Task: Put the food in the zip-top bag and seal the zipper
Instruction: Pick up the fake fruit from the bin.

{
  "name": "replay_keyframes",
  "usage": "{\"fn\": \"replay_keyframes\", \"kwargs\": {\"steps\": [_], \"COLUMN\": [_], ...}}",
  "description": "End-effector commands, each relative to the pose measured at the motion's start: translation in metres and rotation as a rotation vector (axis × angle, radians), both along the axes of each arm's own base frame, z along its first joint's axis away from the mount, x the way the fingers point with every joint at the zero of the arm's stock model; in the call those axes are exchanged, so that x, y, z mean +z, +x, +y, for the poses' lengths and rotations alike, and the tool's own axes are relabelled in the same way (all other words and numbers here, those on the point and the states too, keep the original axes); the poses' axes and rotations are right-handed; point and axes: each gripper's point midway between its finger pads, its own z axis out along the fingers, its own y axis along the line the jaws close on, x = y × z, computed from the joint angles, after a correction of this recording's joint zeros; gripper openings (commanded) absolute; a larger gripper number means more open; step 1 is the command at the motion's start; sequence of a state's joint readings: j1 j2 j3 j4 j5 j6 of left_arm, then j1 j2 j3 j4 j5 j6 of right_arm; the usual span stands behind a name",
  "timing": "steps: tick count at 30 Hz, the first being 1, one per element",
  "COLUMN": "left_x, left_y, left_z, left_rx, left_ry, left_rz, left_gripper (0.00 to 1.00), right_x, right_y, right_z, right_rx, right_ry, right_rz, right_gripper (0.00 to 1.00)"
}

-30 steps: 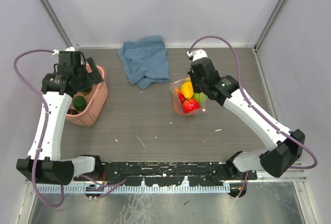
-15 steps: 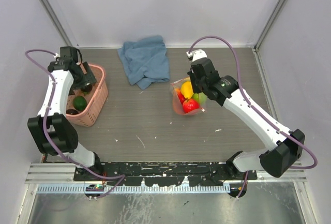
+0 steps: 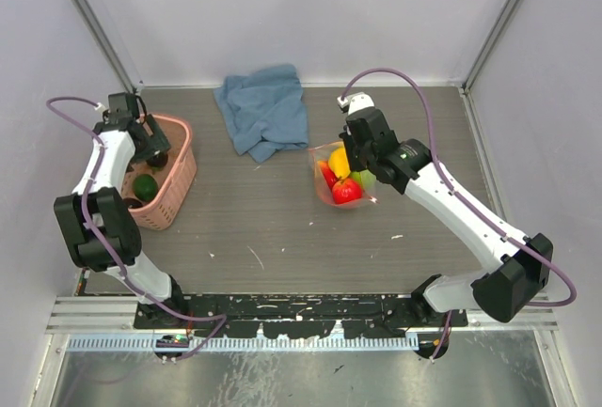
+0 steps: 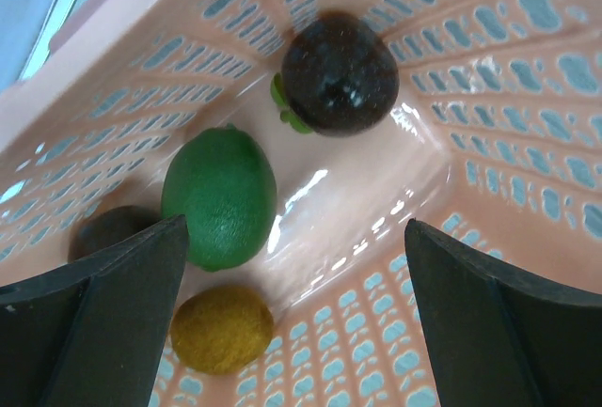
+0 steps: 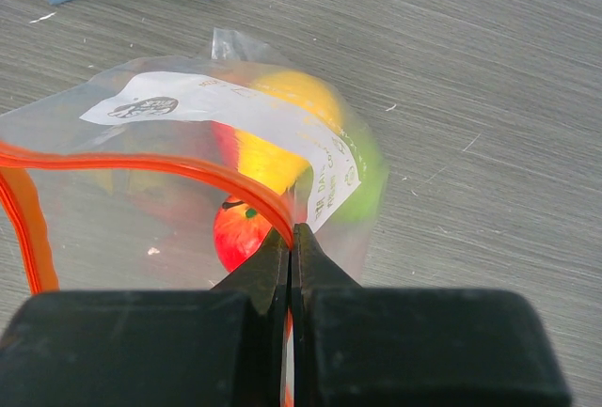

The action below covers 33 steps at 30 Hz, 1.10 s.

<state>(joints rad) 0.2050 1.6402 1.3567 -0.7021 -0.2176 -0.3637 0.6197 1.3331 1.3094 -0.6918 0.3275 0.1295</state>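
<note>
- Left wrist view alone shows us four toy fruits (image 4: 219, 195) in the pink basket (image 4: 489, 69), under the wide-open left tool (image 4: 296, 233).
- Right tool (image 5: 292, 235) pinches the zipper (image 5: 141, 163) of the zip-top bag (image 5: 122, 210) on the table (image 5: 470, 97); contents blurry.

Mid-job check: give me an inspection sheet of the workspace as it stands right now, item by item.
Surface: grey wood-grain table, a few white specks.
Job's things: zip-top bag holds a yellow fruit, red fruit and green fruit; zipper looks unsealed. Lime, dark brown fruit, ochre fruit and a half-hidden dark fruit lie in the pink basket.
Clutter: crumpled blue cloth.
Grippers: left gripper open over the basket, empty; right gripper shut on the bag's zipper edge.
Cables: purple cable along the left arm, another along the right.
Surroundings: pale walls; metal rail at the near edge.
</note>
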Motion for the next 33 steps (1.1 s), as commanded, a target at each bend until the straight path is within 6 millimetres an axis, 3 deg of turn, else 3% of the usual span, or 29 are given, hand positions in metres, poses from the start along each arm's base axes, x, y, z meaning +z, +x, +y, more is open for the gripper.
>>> {"fn": "replay_keyframes", "kwargs": {"steps": [1, 8, 19, 22, 28, 33], "left_x": [0.002, -0.042, -0.058, -0.066, -0.057, -0.043], "left_y": [0.026, 0.022, 0.045, 0.05, 0.063, 0.064], "left_z": [0.009, 0.006, 0.001, -0.009, -0.049, -0.06], "left_rx": [0.056, 0.115, 0.043, -0.007, -0.136, -0.18], "left_ry": [0.006, -0.048, -0.063, -0.102, -0.188, -0.182], "left_rz": [-0.097, 0.009, -0.106, -0.112, -0.157, -0.146], "left_gripper": [0.98, 0.98, 0.99, 0.98, 0.93, 0.93], "right_x": [0.023, 0.023, 0.021, 0.021, 0.02, 0.021], "right_y": [0.006, 0.006, 0.003, 0.003, 0.004, 0.003], "right_z": [0.003, 0.001, 0.004, 0.004, 0.004, 0.004], "right_rx": [0.005, -0.003, 0.015, 0.015, 0.017, 0.018], "right_ry": [0.049, 0.046, 0.055, 0.059, 0.058, 0.058], "right_rz": [-0.078, -0.083, -0.079, -0.083, -0.08, -0.083], "right_gripper": [0.0, 0.01, 0.01, 0.01, 0.01, 0.01]}}
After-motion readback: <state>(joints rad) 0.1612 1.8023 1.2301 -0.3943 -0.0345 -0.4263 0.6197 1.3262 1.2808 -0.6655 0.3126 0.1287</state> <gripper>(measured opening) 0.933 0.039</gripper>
